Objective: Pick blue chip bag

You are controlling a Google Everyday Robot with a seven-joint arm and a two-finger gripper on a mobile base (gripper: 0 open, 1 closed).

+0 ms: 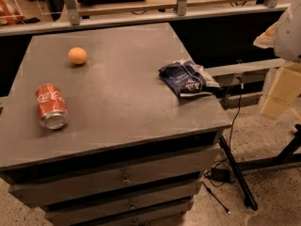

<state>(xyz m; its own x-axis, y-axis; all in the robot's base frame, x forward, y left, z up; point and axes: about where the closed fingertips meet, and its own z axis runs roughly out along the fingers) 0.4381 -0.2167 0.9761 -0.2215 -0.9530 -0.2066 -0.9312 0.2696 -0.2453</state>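
I count one gripper point(281, 92), hanging to the right of the grey cabinet point(117, 102) and clear of its top. On the cabinet's top I count three loose things, one of each kind: one blue chip bag point(187, 78) near the right edge, one red Coca-Cola can point(51, 106) lying on its side near the left edge, and one orange ball-shaped thing point(77, 55) toward the back left. Down the cabinet's front I count three drawer fronts point(94, 185), each with one small knob point(125, 178). On the floor to the cabinet's right I count at least two black bars point(237, 173).
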